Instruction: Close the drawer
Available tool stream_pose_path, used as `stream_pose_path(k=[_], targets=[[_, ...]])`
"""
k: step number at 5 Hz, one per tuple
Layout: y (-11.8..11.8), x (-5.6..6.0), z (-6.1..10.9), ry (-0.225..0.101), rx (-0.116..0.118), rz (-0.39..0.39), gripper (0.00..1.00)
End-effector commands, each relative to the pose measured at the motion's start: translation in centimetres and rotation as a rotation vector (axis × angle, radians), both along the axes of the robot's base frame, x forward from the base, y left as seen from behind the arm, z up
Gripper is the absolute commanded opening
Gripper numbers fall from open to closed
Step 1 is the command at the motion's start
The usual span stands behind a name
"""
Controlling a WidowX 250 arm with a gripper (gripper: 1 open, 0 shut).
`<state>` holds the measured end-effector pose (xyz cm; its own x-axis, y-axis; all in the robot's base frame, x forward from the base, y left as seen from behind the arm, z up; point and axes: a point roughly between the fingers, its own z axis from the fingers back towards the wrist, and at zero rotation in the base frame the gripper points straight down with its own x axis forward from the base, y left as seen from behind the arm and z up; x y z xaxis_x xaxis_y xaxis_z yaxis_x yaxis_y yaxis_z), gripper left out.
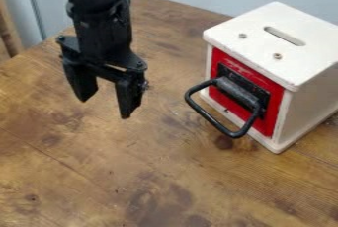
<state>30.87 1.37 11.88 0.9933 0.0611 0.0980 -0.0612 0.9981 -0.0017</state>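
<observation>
A small white box (284, 48) stands at the right of the wooden table. Its red-fronted drawer (247, 91) has a black panel and a large black looped handle (218, 111) that sticks out toward the table's middle. The drawer front sits slightly recessed in the box. My black gripper (106, 91) hangs to the left of the handle, well apart from it, pointing down. Its two fingers stand open with nothing between them.
The box's top (280, 37) has a slot and two small holes. The wooden table (119, 182) stretches to the front and left. A pale wall runs behind its far edge.
</observation>
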Motion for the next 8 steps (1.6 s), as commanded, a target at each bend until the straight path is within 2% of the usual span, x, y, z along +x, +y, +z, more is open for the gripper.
stream_pose_path(k=[1, 2, 3, 5, 7, 8], targets=[[0.6, 0.4, 1.1, -0.052, 0.008, 0.068, 1.00], [0.5, -0.2, 1.8, -0.040, 0.008, 0.069, 1.00], [0.4, -0.5, 2.5, -0.064, 0.002, 0.060, 1.00], [-0.7, 1.3, 1.8, -0.058, 0.002, -0.040, 1.00], [-0.5, 1.1, 2.9, -0.068, 0.002, -0.131, 1.00], [0.1, 0.8, 3.2, -0.081, 0.006, -0.125, 1.00]])
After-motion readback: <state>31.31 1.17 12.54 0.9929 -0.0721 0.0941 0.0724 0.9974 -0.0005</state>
